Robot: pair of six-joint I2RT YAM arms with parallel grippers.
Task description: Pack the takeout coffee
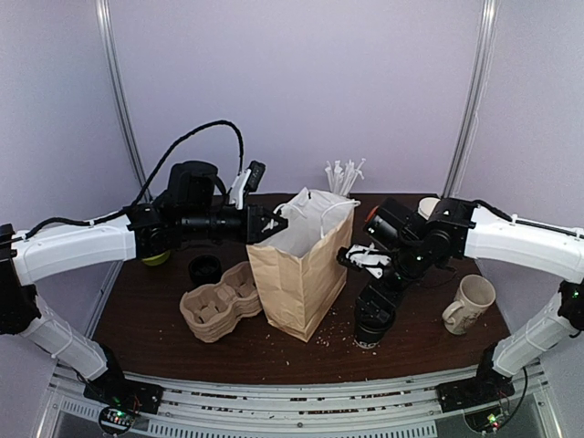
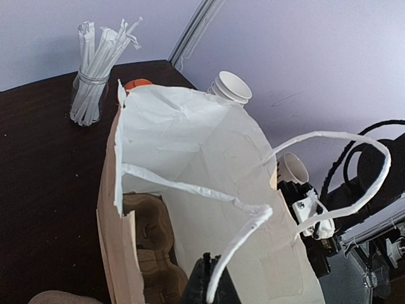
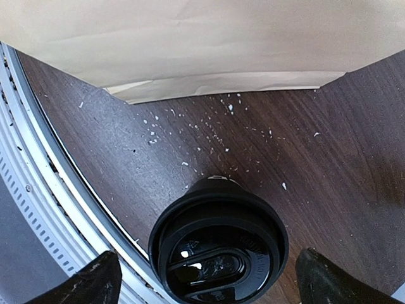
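Observation:
The takeout coffee (image 3: 218,250), a black cup with a black lid, stands near the table's front edge (image 1: 371,330), right of the brown paper bag (image 1: 301,265). My right gripper (image 3: 205,282) hangs straight above it (image 1: 376,306). It is open, with one fingertip on each side of the lid and not touching it. My left gripper (image 2: 212,286) is shut on the bag's white paper handle (image 2: 250,231) at the bag's top left corner (image 1: 272,224), and the mouth of the bag gapes. The white inside of the bag (image 2: 209,152) shows no cup.
A pulp cup carrier (image 1: 219,306) lies left of the bag, with a black round object (image 1: 205,267) behind it. A cream mug (image 1: 470,304) stands at the right. A jar of wrapped straws (image 2: 88,95) and stacked white paper cups (image 2: 231,87) are at the back. Crumbs litter the table.

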